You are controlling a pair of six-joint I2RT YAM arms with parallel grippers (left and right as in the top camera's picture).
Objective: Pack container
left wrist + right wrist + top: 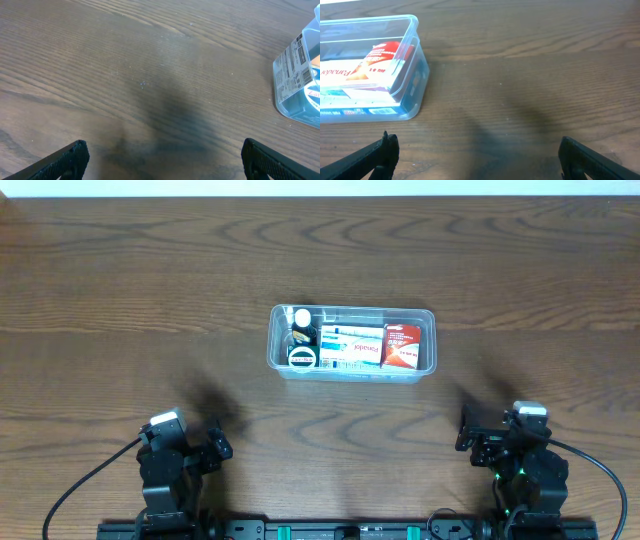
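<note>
Overhead centre, your clear rectangular plastic container (431,345) holds printed boxes (355,347) and a white-capped bottle (301,318); left gripper (162,157) and right gripper (477,155) gape empty below. Packing looks done; nothing left to fetch.

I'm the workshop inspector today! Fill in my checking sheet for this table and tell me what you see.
Surface: brown wooden table, dark shadows near the arms.
Job's things: clear container mid-table, holding a red box, a white-and-blue box, a white-capped bottle and a dark round item.
Clutter: nothing seen.
Claws: left claw open and empty; right claw open and empty; both apart from the container.
Cables: left cable and right cable, black, looping from the wrists.
Surroundings: pale strip past the far edge; mounting rail at the front.
</note>
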